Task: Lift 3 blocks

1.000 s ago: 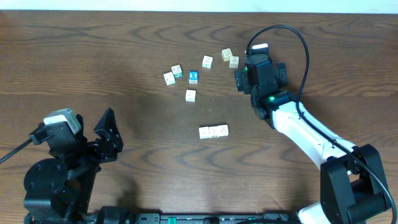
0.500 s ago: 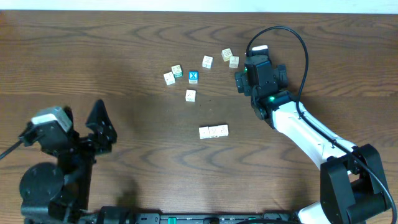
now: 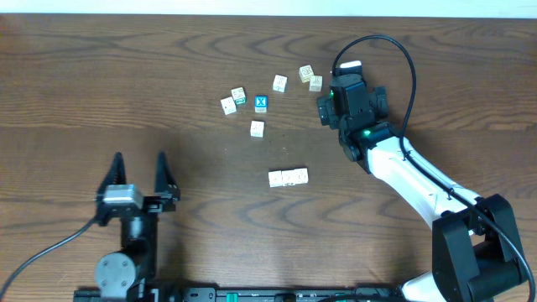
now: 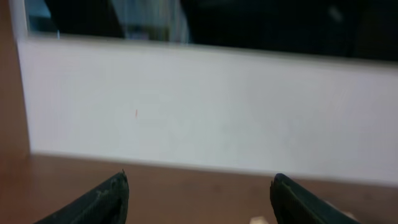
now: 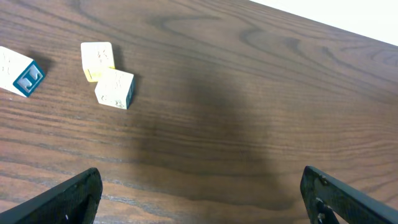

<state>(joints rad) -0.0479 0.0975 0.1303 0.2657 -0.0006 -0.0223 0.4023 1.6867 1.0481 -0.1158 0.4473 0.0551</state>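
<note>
Though neither wrist camera catches them, the 3 blocks (image 3: 288, 177) show plainly in the overhead view. They form a short row just below the centre of the frame, side by side and touching, flat on the dark wooden table (image 3: 168, 75). Toward upper centre lie seven loose cubes (image 3: 257, 128), among them a blue-faced cube (image 3: 261, 104) with a white X.

The right wrist view takes in a yellowish cube (image 5: 97, 61) and a white cube (image 5: 115, 88) just beside each other at its upper left. A third cube (image 5: 18, 71) is cut off by the left edge. The right gripper (image 5: 200, 177) stands spread wide over bare wood, grasping nothing.

The left gripper (image 3: 138, 164), at lower left and well apart from the row, is likewise released with nothing between its fingers. Its blurred camera shows a white wall (image 4: 205, 106) beyond the table, with a dark band (image 4: 249, 25) above it.
</note>
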